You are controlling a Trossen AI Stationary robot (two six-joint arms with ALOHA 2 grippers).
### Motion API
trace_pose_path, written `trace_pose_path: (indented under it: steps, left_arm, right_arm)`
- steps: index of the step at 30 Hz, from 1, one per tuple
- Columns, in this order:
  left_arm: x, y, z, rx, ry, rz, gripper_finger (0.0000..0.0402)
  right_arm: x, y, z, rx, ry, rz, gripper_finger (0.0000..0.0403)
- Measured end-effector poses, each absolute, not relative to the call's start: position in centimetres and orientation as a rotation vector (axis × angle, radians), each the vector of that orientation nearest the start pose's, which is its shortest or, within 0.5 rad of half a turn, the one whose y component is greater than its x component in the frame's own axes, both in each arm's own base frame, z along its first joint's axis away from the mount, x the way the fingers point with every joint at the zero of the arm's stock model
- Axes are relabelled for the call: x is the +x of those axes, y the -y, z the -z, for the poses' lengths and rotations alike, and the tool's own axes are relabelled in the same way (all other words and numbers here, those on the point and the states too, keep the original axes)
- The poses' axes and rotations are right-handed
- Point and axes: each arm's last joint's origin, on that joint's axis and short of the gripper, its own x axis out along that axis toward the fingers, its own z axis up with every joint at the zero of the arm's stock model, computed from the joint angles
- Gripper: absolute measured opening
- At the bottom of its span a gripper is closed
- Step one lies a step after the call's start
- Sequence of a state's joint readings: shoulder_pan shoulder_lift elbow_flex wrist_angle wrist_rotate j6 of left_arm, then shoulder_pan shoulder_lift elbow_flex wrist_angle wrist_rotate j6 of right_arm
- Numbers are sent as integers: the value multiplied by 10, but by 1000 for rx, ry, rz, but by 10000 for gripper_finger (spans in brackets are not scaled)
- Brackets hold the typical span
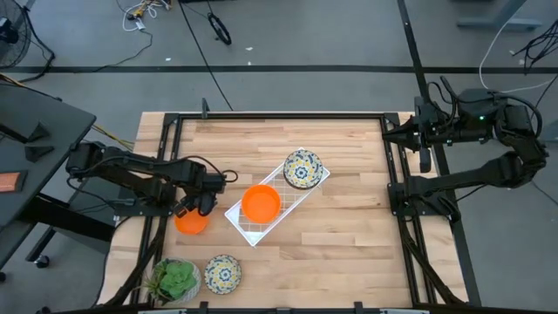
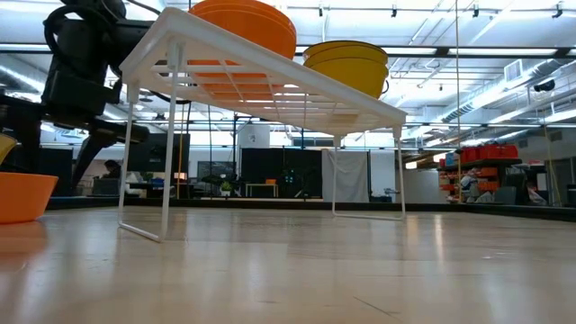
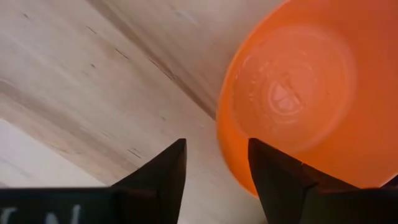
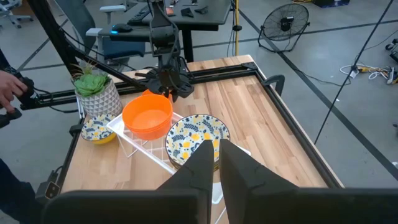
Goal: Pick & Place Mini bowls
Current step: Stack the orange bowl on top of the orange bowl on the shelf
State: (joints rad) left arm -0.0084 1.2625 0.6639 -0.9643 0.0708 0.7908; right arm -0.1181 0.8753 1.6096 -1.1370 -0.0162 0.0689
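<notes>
A plain orange mini bowl (image 1: 191, 221) stands upright on the table near the left edge, also seen in the low view (image 2: 20, 196). My left gripper (image 1: 200, 208) hangs over it, open and pointing down. In the left wrist view (image 3: 216, 171) one finger is above the bowl's inside (image 3: 298, 93) and the other is outside its rim; no touch shows. A second orange bowl (image 1: 261, 203) and a floral bowl (image 1: 302, 168) sit on the white wire rack (image 1: 235, 218). Another floral bowl (image 1: 222, 273) stands on the table's near side. My right gripper (image 4: 217, 165) is shut and waits high over the table's right edge.
A potted green plant (image 1: 174, 281) stands at the near left corner, next to the floral bowl on the table. The rack lies diagonally across the table's middle. Bare wood (image 1: 349, 235) spreads over the right half. A person's hand (image 4: 9, 87) shows beyond the table in the right wrist view.
</notes>
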Motion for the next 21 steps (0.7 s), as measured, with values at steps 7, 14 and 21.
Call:
trace_pose_path:
  steps: [7,14,21]
  left_arm:
    - [177,4,-170,552,-1436,684,124]
    - [177,4,-170,546,-1429,682,84]
    - [177,4,-170,531,-1432,673,51]
  right_arm:
    - [81,9,-477,95,-399,114,32]
    - [81,9,-477,95,-398,114,32]
    - [81,9,-477,95,-399,114,32]
